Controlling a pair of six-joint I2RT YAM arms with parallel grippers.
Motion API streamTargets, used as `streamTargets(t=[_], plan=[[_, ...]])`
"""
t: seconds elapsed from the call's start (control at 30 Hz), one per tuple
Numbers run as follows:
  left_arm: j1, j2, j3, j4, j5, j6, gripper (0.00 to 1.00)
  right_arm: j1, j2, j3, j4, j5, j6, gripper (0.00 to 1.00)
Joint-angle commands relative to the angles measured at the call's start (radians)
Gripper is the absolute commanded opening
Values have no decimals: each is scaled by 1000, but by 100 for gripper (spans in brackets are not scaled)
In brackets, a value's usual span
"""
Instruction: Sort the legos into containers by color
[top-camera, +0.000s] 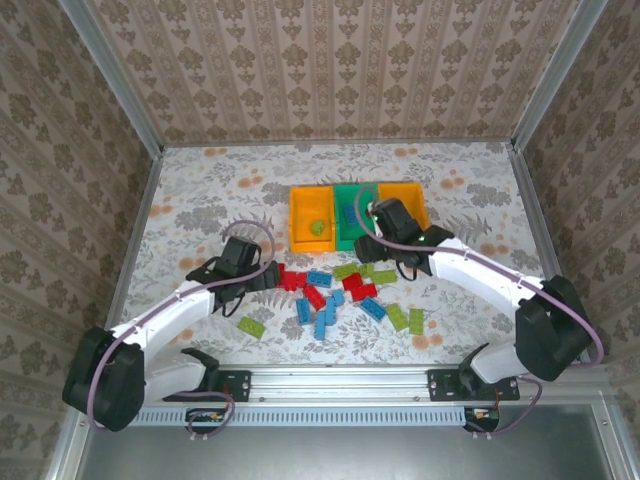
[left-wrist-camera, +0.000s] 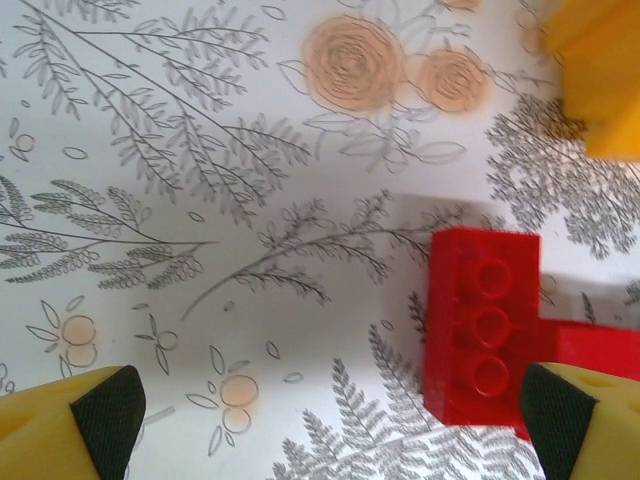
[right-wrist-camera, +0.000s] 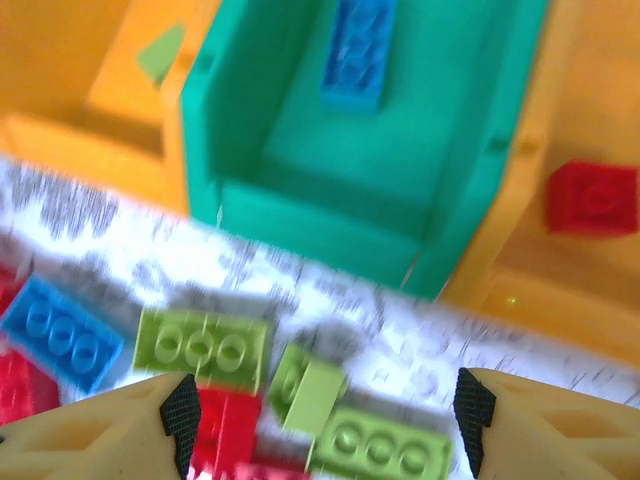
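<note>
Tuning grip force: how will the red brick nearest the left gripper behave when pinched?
The red brick looks like rigid moulded plastic, so probably won't flex. Lying flat, square-edged, it should slide, not roll. Glossy faces may slip.

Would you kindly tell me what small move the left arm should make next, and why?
Probably slide the left end effector sideways toward the red brick: it is open, but the brick lies far to one side rather than centred in its gap.
</note>
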Motion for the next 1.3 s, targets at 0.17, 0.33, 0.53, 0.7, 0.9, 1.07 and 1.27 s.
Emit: streamTargets(t=[0.17, 0.33, 0.53, 0.7, 0.9, 1.07, 1.27], plan=[[-39, -21, 13, -48, -58, 18, 100, 112, -63, -124, -131, -80, -56, 72], [-56, -25, 12, -44, -62, 19, 100, 168, -39, -118, -127, -72, -78, 71], [-71, -49, 13, -60, -86, 19, 100, 230, 42, -61, -217, -30, -61, 71], [-86, -92, -6, -41, -97, 21, 100, 259, 71, -69, -239, 6, -2, 71], [-91, -117, -12, -45, -101, 29, 100, 270, 99, -66, -237, 12, 24, 70], [-97, -134, -21, -48, -109, 26, 100, 276, 150, -48, -257, 31, 41, 69], [-102, -151, -18, -55, -112, 31, 100, 276, 189, -47, -227, 19, 50, 62]])
